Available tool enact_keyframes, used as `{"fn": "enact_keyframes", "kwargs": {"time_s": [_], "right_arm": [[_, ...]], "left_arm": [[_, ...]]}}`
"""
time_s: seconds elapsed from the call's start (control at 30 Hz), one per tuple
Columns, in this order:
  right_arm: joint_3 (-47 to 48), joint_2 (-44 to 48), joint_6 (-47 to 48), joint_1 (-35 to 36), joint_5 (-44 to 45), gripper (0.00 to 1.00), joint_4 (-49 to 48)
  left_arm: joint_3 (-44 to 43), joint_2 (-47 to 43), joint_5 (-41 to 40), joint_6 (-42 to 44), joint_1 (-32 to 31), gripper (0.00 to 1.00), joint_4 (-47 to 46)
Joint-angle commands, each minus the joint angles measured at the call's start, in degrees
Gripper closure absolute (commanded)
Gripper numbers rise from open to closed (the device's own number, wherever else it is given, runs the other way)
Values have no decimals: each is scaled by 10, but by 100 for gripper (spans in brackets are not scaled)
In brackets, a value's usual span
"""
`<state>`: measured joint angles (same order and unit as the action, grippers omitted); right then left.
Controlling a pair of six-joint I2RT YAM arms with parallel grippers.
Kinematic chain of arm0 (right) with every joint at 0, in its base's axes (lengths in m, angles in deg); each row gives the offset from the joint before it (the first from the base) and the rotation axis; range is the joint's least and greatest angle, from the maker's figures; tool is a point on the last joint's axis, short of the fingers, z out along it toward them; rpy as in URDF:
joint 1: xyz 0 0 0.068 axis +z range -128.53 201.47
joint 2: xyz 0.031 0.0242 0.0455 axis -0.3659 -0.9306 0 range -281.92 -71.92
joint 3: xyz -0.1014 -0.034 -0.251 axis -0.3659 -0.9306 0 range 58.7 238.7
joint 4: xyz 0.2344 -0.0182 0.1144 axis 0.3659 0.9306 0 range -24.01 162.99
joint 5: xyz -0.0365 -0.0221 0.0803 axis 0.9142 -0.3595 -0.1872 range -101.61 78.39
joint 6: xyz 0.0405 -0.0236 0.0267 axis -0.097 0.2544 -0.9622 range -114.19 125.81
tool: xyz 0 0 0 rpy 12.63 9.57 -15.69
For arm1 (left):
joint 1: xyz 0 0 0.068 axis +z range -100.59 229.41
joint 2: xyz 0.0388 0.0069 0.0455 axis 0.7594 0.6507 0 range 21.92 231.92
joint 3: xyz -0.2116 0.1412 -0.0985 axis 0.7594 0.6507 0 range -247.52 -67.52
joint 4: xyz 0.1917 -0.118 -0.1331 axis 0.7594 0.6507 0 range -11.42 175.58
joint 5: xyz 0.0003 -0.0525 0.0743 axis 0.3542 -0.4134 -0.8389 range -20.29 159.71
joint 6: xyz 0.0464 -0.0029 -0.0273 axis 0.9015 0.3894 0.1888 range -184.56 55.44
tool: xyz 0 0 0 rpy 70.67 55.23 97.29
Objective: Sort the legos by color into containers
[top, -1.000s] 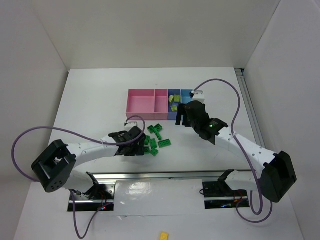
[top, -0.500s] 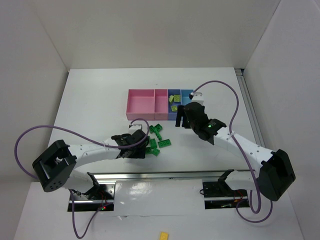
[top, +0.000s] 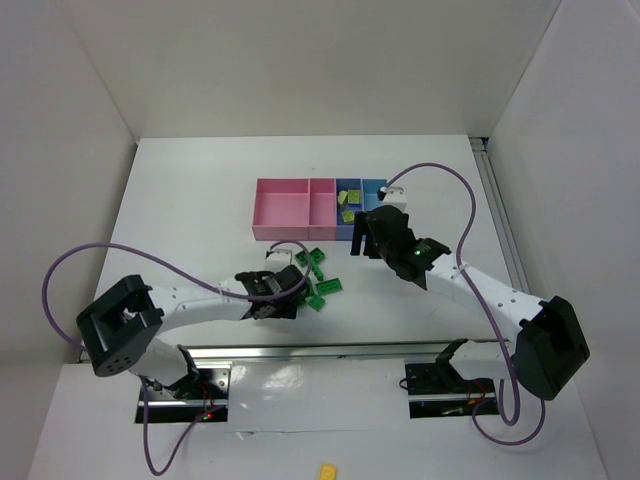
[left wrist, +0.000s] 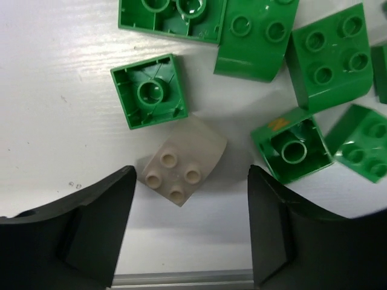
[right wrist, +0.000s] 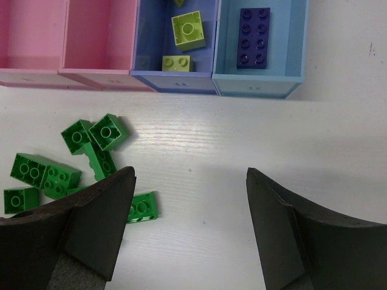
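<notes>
On the table (top: 180, 200), the row of trays (top: 285, 232) is only partly filled, and both pink trays (right wrist: 36, 36) show nothing inside. Before them the right gripper (right wrist: 190, 199) hovers wide, holding nothing. Over the loose heap of green bricks (top: 322, 287) near the trays, the left gripper (left wrist: 191, 199) stands wide astride a pale brick (left wrist: 181, 166), not gripping it. Most of the sorting looks undone. Already sorted are a few yellow-green bricks (right wrist: 188, 29) in the blue tray (right wrist: 148, 42) and one purple brick (right wrist: 254, 37) in the light blue tray (right wrist: 287, 42).
</notes>
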<state>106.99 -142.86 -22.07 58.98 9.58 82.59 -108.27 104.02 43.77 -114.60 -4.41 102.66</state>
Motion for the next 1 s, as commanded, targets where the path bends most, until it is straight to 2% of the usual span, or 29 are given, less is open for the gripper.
{"fn": "enact_keyframes", "kwargs": {"time_s": [0.0, 0.1, 0.2, 0.57, 0.73, 0.87, 0.97], "right_arm": [[-2, -1, -8, 4, 6, 19, -15], [-7, -1, -8, -2, 6, 19, -20], [-7, -1, -8, -2, 6, 19, -20], [-13, -1, -8, -7, 1, 20, -25], [-18, -1, -8, -7, 1, 20, -25], [-13, -1, -2, -7, 1, 21, -25], [-13, -1, -2, -7, 1, 21, -25]], "left_arm": [[-27, 39, -59, -24, -7, 18, 65], [-53, 76, -73, -31, -7, 17, 87], [-60, 96, -73, -37, -19, 24, 93], [-60, 68, -27, -48, -39, 27, 82], [-83, 88, -33, -43, -39, 37, 91], [-90, 96, -33, -55, -39, 40, 91], [-85, 96, -33, -55, -39, 49, 91]]}}
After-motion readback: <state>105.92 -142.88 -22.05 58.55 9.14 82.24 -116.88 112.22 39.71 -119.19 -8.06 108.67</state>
